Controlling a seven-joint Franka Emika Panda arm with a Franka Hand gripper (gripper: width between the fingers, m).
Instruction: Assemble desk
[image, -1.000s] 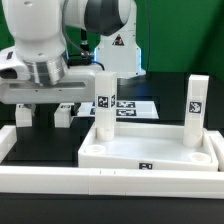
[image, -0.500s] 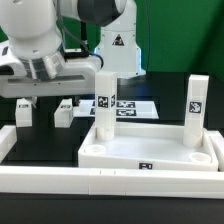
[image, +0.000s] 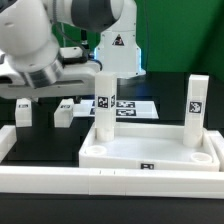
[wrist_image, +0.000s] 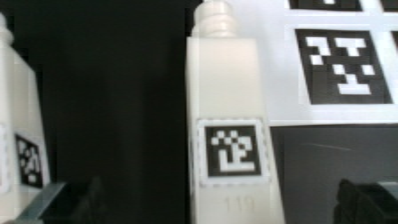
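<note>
The arm (image: 40, 45) is tipping further over than it was a second ago. Its wrist housing is swinging up and toward the exterior view's left, and the fingers are lifting just a touch. Nothing else is shifting: the tabletop (image: 150, 150) is sitting exactly where it was, on the dark desk (image: 50, 145) at the exterior view's right, just behind the long white rail (image: 60, 178).

The first leg (image: 103, 100) and the second leg (image: 195, 105) are standing upright in the tabletop's two back corners, markers facing out. The marker board (image: 135, 103) is lying flat behind them.

The tool (image: 43, 111) is hanging low over the desk at the exterior view's left, well apart from the tabletop. Its fingers are spread wide, gripping nothing.

In the wrist view, the tool (wrist_image: 199, 200) is showing only as two dark fingertips (wrist_image: 45, 200) at the corners. A third leg (wrist_image: 222, 120) is running straight between them, marker up and threaded tip showing at one end. Neither fingertip is touching it. A fourth leg (wrist_image: 18, 130) is sitting just beside it, and the marker board (wrist_image: 347, 60) is showing on the other side.

The arm is leaning at a slant, wrist angled down toward those loose legs.
</note>
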